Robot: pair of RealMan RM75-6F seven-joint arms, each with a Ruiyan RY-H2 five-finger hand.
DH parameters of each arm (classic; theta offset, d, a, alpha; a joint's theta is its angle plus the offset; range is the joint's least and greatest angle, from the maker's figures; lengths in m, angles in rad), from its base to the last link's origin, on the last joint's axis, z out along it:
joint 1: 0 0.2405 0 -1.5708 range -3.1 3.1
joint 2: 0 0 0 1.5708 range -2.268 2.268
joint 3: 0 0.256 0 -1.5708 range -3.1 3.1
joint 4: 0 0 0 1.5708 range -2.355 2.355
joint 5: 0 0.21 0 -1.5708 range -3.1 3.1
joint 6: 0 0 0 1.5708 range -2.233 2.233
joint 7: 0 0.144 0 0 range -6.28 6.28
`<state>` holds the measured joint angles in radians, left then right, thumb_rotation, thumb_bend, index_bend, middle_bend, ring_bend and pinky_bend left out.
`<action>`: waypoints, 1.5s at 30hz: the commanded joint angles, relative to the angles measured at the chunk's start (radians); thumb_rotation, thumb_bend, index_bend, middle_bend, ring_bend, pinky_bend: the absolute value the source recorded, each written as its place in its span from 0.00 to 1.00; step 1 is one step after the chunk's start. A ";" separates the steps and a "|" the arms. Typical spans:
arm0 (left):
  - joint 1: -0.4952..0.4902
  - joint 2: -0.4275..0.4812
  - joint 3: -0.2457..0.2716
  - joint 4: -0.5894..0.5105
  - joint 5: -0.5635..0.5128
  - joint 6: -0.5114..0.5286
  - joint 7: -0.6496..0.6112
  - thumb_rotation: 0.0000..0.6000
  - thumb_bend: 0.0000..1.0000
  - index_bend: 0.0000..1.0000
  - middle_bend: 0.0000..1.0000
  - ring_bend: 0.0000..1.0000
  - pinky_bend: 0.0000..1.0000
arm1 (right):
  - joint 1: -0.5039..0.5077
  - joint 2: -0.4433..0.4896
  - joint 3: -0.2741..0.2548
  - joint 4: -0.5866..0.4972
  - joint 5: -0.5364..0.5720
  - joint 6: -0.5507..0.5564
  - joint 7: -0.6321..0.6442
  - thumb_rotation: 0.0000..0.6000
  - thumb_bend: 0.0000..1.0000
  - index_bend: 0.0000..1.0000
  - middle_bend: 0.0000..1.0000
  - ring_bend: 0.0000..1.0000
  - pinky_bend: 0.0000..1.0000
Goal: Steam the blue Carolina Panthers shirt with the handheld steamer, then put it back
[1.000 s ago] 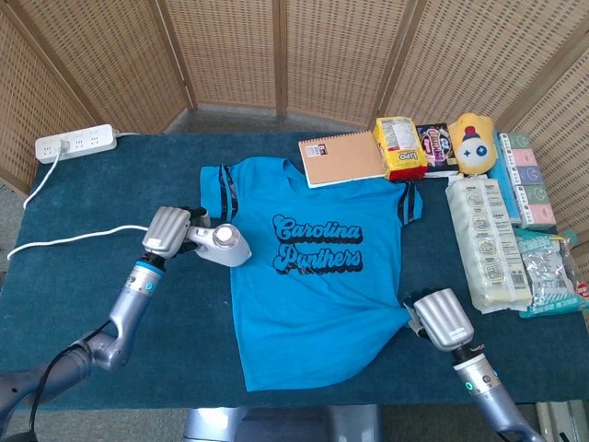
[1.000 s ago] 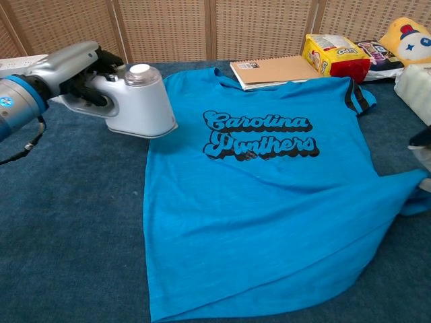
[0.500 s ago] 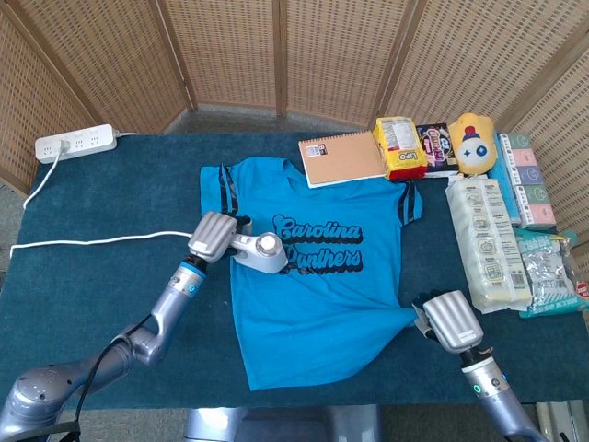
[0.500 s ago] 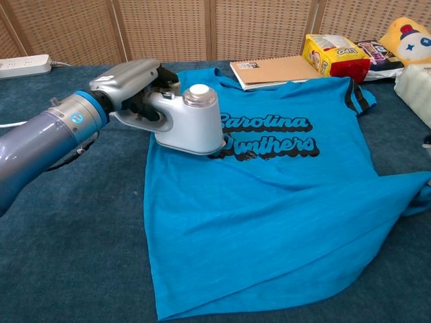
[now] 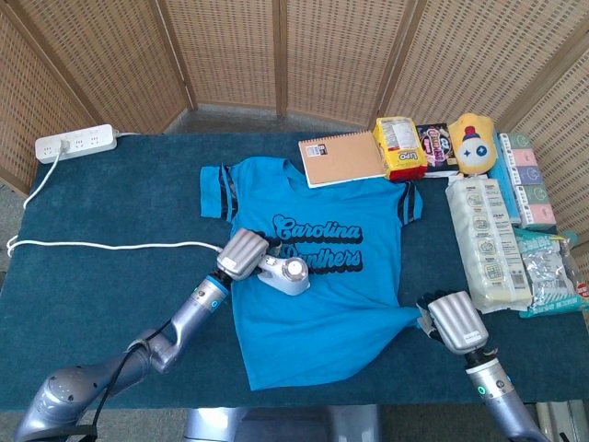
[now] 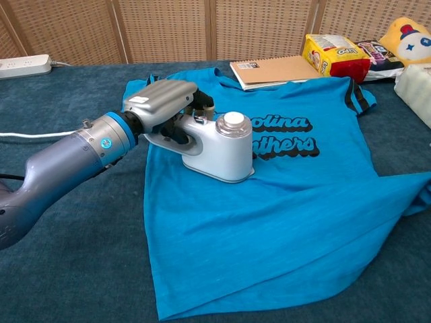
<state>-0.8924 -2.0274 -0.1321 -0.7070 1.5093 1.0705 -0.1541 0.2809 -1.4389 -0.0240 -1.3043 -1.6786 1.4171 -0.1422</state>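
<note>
Notebook (image 5: 344, 157) and snack bag (image 5: 400, 147) overlap the shirt (image 5: 313, 313) collar edge

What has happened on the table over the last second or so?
The left hand, gripping the steamer, slid it from the shirt's left edge onto the blue shirt, over the lettering's left end. The right hand kept holding the shirt's right corner. The notebook stayed put.

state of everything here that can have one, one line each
shirt: spread flat on the table, print up, right hem corner pulled taut
steamer: resting on the shirt, over the print's left end
left hand: grips the steamer handle
right hand: holds the shirt's hem corner
notebook: closed
power strip: one plug in
</note>
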 commanded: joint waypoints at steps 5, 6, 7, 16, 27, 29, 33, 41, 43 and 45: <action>0.008 -0.004 0.020 -0.030 0.026 0.036 -0.026 1.00 0.47 0.52 0.67 0.59 0.66 | -0.002 -0.001 0.000 -0.001 -0.001 0.000 -0.001 1.00 0.36 0.76 0.69 0.70 0.78; 0.009 -0.002 0.024 -0.037 0.030 0.039 -0.025 1.00 0.47 0.52 0.67 0.59 0.66 | -0.002 -0.001 0.000 -0.001 -0.001 0.000 -0.001 1.00 0.36 0.76 0.69 0.70 0.78; 0.012 0.000 0.031 -0.047 0.034 0.039 -0.021 1.00 0.47 0.52 0.67 0.59 0.66 | -0.002 -0.002 0.001 -0.001 -0.001 0.000 -0.002 1.00 0.36 0.76 0.69 0.70 0.78; 0.026 0.016 0.061 -0.076 0.059 0.048 0.008 1.00 0.47 0.52 0.67 0.59 0.66 | -0.006 -0.003 0.001 0.000 0.000 0.000 -0.001 1.00 0.36 0.76 0.69 0.70 0.78; 0.043 0.034 0.055 0.024 0.049 0.057 -0.016 1.00 0.47 0.52 0.67 0.59 0.66 | -0.005 -0.004 0.004 -0.002 0.001 -0.006 -0.005 1.00 0.36 0.76 0.69 0.70 0.78; 0.047 0.037 0.056 0.034 0.046 0.056 -0.023 1.00 0.47 0.52 0.67 0.59 0.66 | -0.005 -0.006 0.005 -0.002 0.001 -0.006 -0.005 1.00 0.36 0.76 0.69 0.70 0.78; 0.054 0.042 0.057 0.041 0.045 0.061 -0.037 1.00 0.47 0.52 0.67 0.59 0.66 | -0.003 -0.008 0.005 0.000 0.002 -0.010 -0.005 1.00 0.36 0.76 0.69 0.70 0.78; 0.047 0.026 0.068 0.008 0.063 0.069 -0.043 1.00 0.47 0.52 0.67 0.59 0.66 | -0.007 -0.006 0.005 0.002 0.002 -0.006 -0.003 1.00 0.36 0.76 0.69 0.70 0.78; 0.041 0.016 0.071 -0.009 0.072 0.073 -0.044 1.00 0.47 0.52 0.67 0.59 0.66 | -0.011 -0.002 0.005 0.002 0.004 -0.001 -0.002 1.00 0.36 0.76 0.69 0.70 0.78; 0.038 0.010 0.072 -0.021 0.075 0.073 -0.041 1.00 0.47 0.52 0.67 0.59 0.66 | -0.013 0.001 0.005 0.001 0.004 0.002 0.000 1.00 0.36 0.76 0.69 0.70 0.78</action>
<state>-0.8516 -2.0131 -0.0615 -0.7225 1.5814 1.1425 -0.1964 0.2677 -1.4377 -0.0193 -1.3028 -1.6747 1.4188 -0.1428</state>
